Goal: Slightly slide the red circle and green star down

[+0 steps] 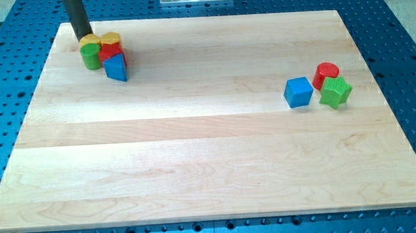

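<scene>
My tip (84, 37) is resting near the wooden board's (195, 146) top-left corner, touching the back of a cluster of blocks: a yellow cylinder (88, 41), a green cylinder (91, 55), a yellow star (110, 39), a red block (112, 51) and a blue block (117, 67); being a bare rod, it is pinching nothing; near the right edge, well apart, the red circle (326, 72) is sitting just above the green star (335, 92), touching it, with a blue cube (298, 92) just beside them on the left

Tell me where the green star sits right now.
At the view's right, the green star sits touching the red circle just above it, blue cube to its left.
</scene>
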You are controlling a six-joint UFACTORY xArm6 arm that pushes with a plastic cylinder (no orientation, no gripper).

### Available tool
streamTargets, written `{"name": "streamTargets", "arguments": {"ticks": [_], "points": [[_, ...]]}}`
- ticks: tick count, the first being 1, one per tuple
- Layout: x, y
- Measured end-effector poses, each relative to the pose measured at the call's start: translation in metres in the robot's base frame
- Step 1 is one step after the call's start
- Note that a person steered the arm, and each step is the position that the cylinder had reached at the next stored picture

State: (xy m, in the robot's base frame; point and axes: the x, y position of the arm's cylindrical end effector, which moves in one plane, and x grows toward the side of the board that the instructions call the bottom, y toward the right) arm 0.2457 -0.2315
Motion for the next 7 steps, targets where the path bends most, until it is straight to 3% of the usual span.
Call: {"name": "streamTargets", "arguments": {"ticks": [1, 2, 3, 5, 7], "points": [[-0.009, 0.002], [-0.027, 0.054], [-0.009, 0.121], [0.054, 0.198], [0.056, 0.359]]}}
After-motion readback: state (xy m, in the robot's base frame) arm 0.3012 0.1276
